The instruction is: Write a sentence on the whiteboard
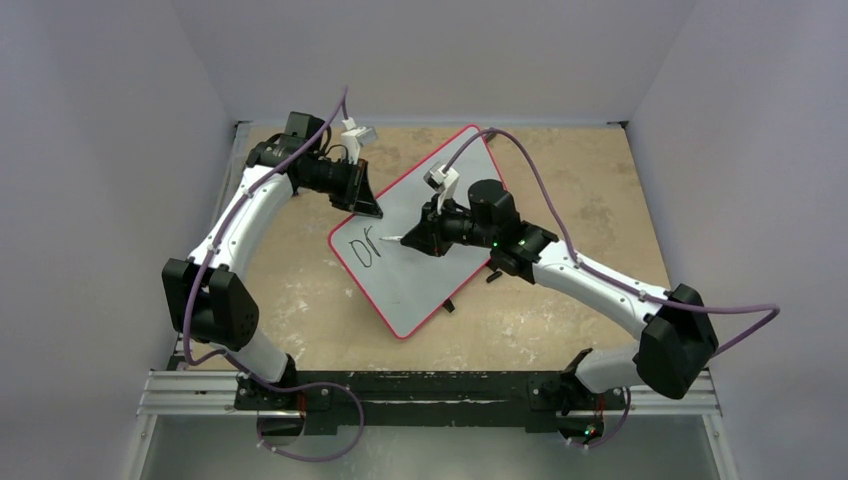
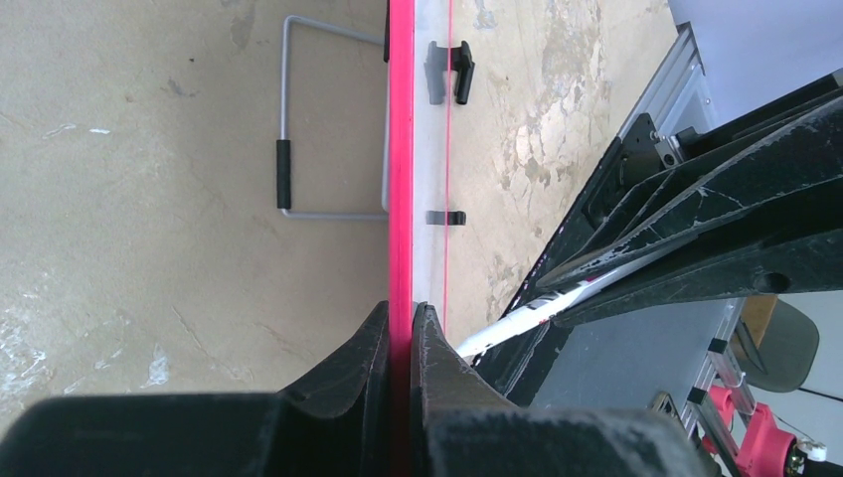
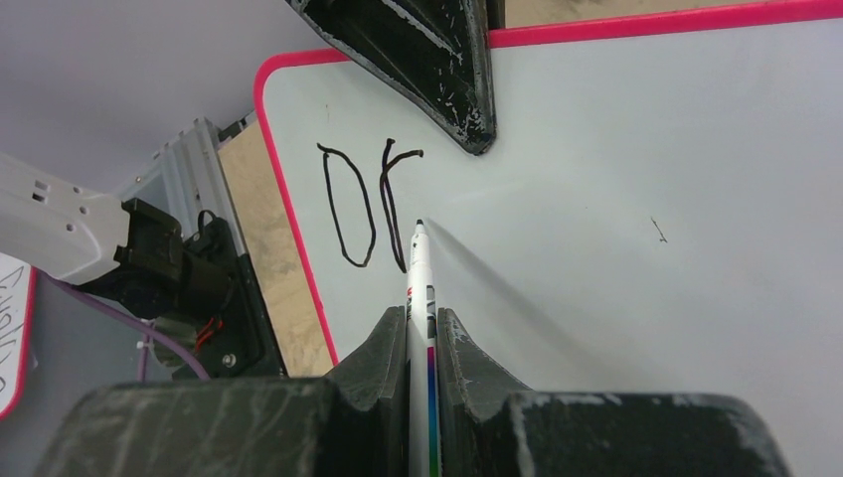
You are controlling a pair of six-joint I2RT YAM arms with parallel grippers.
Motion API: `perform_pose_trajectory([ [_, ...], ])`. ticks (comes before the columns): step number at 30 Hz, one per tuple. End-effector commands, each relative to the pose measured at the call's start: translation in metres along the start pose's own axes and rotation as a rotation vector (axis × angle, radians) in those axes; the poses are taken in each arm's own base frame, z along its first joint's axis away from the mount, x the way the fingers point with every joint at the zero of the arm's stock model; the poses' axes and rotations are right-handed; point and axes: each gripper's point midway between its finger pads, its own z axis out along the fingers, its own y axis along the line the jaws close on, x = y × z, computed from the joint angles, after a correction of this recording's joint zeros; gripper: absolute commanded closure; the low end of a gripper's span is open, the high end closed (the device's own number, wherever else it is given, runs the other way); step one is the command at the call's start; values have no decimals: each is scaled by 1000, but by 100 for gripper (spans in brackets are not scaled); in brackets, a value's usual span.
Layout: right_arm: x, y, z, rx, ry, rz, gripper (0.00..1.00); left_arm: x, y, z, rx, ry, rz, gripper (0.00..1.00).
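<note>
1. On the tan table [image 1: 300, 300], tilted up and skewed: whiteboard [image 1: 430, 285], only "Dr" of the sentence [image 3: 363, 204] written near its left corner.
2. Left arm bent at the elbow, reaching in from the far left; left gripper [image 2: 401, 310] clamped on the board's red rim.
3. Right arm stretched across from the right; right gripper [image 3: 421, 316] pinching a marker [image 3: 419, 268], tip on the board just right of the "r".

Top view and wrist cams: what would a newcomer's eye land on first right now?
The black letters "Dr" on the red-rimmed whiteboard, mid-scene, stand out first. Just right of them sits the tip of a marker, clamped in the right gripper. The left gripper pinches the board's red edge at its upper left.
</note>
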Motion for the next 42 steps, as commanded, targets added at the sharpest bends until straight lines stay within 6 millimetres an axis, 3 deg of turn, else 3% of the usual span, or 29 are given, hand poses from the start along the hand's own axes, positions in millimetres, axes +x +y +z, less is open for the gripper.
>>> perform_pose_trajectory([
  [1,-15,5,3,-26,-53,-22,100,-6,8,-2,-79,-25,118,100],
  [12,-3,-12,6,51,-32,7,100,-6,8,-2,-81,-24,117,100],
  [21,-12,-24,3,130,-53,7,100,-6,7,-2,-80,-23,119,100],
  [33,-30,-20,7,119,-78,-5,100,-6,7,-2,-81,-24,120,100],
  [42,-25,-13,12,64,-48,-13,100,-5,7,-3,-80,-24,120,100],
])
